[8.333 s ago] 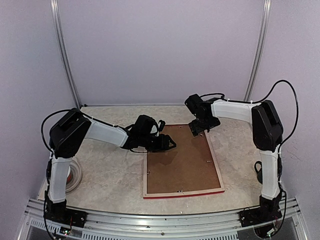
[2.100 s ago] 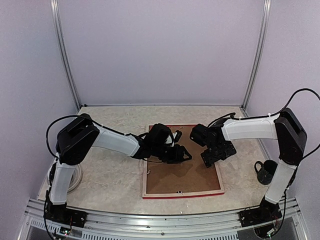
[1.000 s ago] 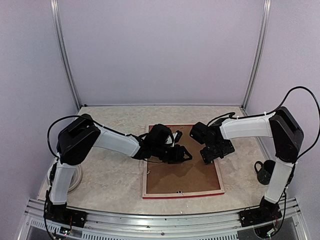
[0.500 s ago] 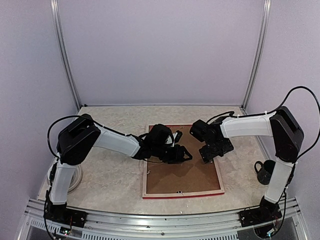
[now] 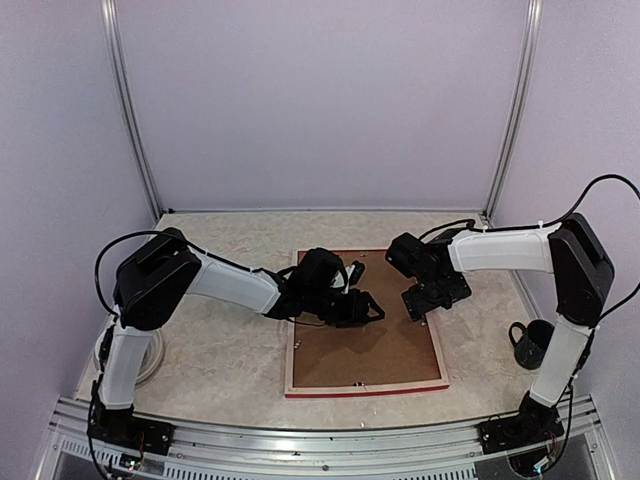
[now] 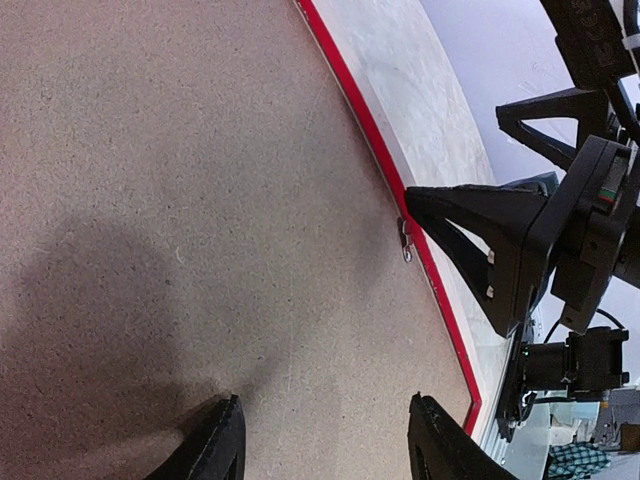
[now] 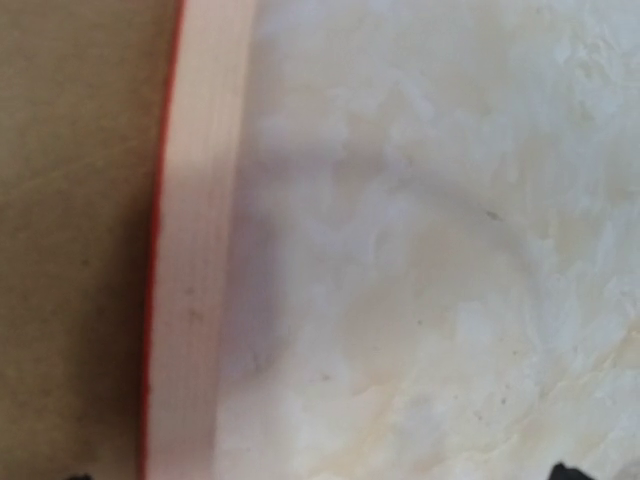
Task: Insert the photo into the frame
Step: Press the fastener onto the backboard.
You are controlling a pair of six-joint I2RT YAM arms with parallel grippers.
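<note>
The frame (image 5: 366, 389) lies face down in the middle of the table, its red edge towards me and pale wood at the sides. The brown backing board (image 5: 365, 350) sits inside it. The photo is not in view. My left gripper (image 5: 366, 308) is open and empty, low over the board (image 6: 180, 200). My right gripper (image 5: 424, 300) is open and empty over the frame's right side. In the right wrist view the pale frame edge (image 7: 195, 260) runs between the board (image 7: 70, 200) and the bare table. The left wrist view shows a small metal clip (image 6: 405, 240) by the red edge (image 6: 380, 160), with the right gripper's fingers (image 6: 490, 240) just beyond.
A dark mug (image 5: 530, 344) stands at the right side of the table by the right arm. A white coil (image 5: 152, 352) lies at the left by the left arm's base. Another small clip (image 5: 360, 383) sits at the board's near edge.
Since 8 s ago both grippers have come nearer along the frame. In the last second the right gripper has shifted slightly right and back over the frame's right edge. The left arm is still.
</note>
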